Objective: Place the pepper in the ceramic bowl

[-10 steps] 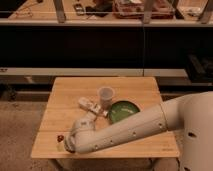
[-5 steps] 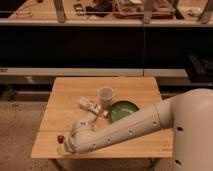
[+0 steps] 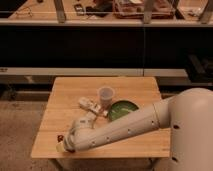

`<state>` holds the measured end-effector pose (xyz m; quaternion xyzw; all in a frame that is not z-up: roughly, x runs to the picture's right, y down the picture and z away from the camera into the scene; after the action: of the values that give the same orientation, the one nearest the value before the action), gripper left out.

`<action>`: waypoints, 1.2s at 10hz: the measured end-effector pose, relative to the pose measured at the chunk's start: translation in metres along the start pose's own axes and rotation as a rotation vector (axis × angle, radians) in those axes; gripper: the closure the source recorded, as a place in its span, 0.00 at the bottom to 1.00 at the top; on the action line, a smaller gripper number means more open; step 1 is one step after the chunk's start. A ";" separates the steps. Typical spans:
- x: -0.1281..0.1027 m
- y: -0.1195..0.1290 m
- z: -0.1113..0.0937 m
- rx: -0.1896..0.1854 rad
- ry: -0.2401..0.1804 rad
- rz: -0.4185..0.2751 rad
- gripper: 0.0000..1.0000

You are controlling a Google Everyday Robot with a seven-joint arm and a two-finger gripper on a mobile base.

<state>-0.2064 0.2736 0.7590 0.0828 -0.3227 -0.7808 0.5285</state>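
Observation:
The pepper [image 3: 60, 137] shows as a small dark red spot near the wooden table's front left edge. My gripper [image 3: 65, 145] is at the end of the white arm, low over the table and right beside the pepper; most of the pepper is in view. I cannot tell whether they touch. The green ceramic bowl [image 3: 123, 108] sits at the middle right of the table, partly behind my forearm.
A translucent plastic cup [image 3: 105, 94] stands just behind the bowl to its left. White rectangular blocks [image 3: 88, 104] lie left of the bowl. The wooden table [image 3: 70, 90] has dark shelving behind it. My arm crosses the table's front half.
My arm has barely moved, with the gripper still beside the pepper at the front left edge. The bowl, cup and blocks have not moved.

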 end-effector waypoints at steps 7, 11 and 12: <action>-0.001 -0.006 0.011 0.019 -0.002 -0.024 0.36; -0.005 -0.006 0.012 0.029 -0.004 -0.029 0.69; -0.006 -0.004 0.010 0.028 -0.006 -0.023 0.79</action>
<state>-0.2116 0.2839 0.7634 0.0917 -0.3342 -0.7824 0.5175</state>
